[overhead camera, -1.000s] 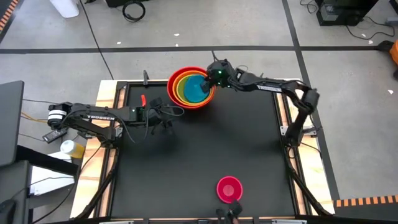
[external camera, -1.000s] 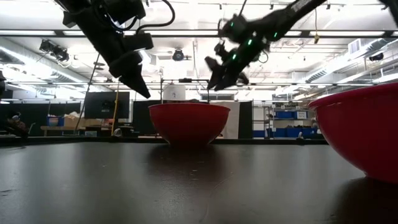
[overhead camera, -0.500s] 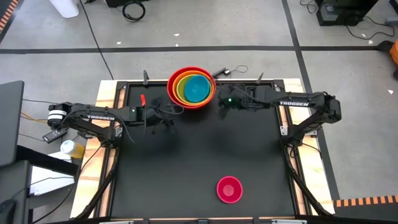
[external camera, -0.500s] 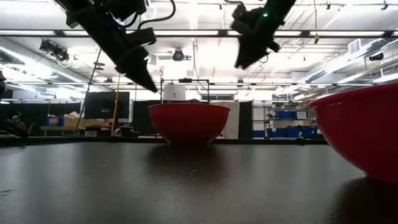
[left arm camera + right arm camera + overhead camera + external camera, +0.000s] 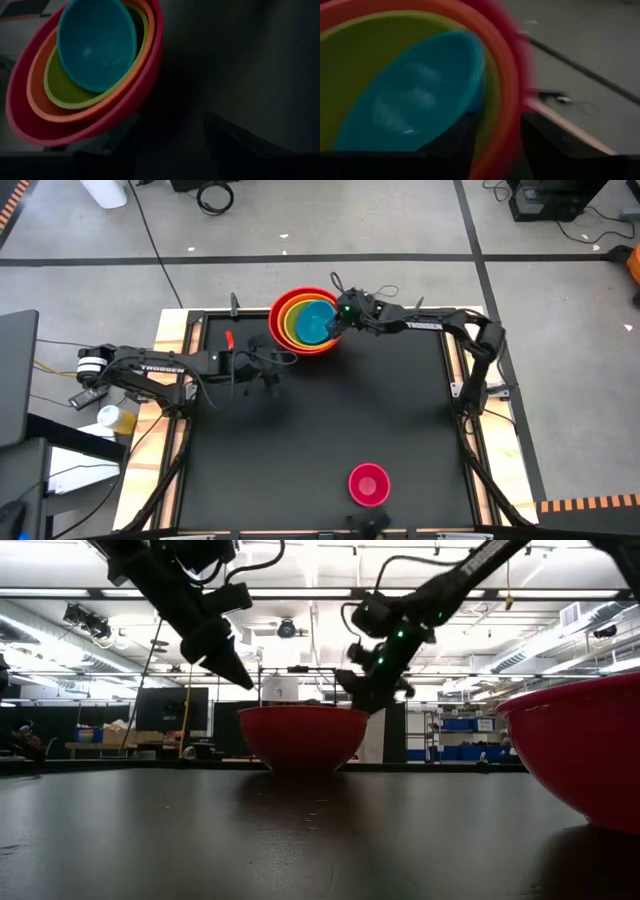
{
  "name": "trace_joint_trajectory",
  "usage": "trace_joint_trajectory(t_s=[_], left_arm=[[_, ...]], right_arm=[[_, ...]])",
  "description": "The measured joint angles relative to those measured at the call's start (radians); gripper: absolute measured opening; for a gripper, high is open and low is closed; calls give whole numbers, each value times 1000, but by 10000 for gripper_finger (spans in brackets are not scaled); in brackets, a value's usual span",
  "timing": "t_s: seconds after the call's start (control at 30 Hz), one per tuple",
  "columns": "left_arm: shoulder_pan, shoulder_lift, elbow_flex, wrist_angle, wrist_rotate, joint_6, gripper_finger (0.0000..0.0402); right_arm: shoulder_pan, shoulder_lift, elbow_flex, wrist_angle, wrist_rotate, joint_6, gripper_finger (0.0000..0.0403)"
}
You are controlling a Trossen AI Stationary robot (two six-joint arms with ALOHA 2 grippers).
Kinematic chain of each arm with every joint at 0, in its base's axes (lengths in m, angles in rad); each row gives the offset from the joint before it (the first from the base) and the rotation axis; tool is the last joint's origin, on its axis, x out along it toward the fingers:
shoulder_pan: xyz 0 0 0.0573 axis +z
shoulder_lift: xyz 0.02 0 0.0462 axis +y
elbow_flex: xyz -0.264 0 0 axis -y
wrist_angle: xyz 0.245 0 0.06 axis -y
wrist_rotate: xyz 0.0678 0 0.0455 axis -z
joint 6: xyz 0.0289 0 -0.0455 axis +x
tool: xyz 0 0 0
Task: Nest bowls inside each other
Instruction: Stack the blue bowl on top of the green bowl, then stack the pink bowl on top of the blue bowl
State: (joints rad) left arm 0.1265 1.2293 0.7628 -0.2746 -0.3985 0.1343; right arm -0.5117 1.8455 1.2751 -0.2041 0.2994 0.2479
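Four bowls sit nested at the table's far middle: red (image 5: 278,330) outermost, then orange (image 5: 285,317), yellow-green (image 5: 295,332) and blue (image 5: 314,322). The pink bowl (image 5: 369,484) stands alone near the front edge and looms at the right of the low view (image 5: 585,755). My right gripper (image 5: 336,320) hangs at the stack's right rim, open. One finger (image 5: 452,145) is over the inside and the other (image 5: 550,142) is outside the red wall. My left gripper (image 5: 266,370) hovers open, left of and nearer than the stack. My right gripper straddles the stack's right rim (image 5: 507,107), slanting down from the table's right. The red and orange rims run between its two fingers. Whether either finger touches a bowl cannot be told through the blur. The stack rests on the table.
The dark tabletop (image 5: 330,420) lies bare between the stack and the pink bowl. A raised frame (image 5: 455,380) runs along the table's sides. A small red object (image 5: 231,340) lies near the left arm.
My right gripper swung away from the stack toward the table's right and rose. It then came back down to the stack's right rim, lower than before. The bowls have kept their places.
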Motion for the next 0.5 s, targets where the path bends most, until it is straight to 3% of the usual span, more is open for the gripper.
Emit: trace_joint_trajectory(t_s=[0.07,0.13,0.37,0.43,0.5], left_arm=[[8,0,0,3,0,29,215],[18,0,0,13,0,47,215],[41,0,0,12,0,21,215],[40,0,0,7,0,11,215],[37,0,0,1,0,-2,215]], right_arm=[[6,33,3,65,-170,-71,164],[31,61,2,90,-183,-91,164],[84,-12,0,-9,160,-107,164],[110,-68,0,-92,201,-116,164],[143,-136,1,-208,174,-112,164]])
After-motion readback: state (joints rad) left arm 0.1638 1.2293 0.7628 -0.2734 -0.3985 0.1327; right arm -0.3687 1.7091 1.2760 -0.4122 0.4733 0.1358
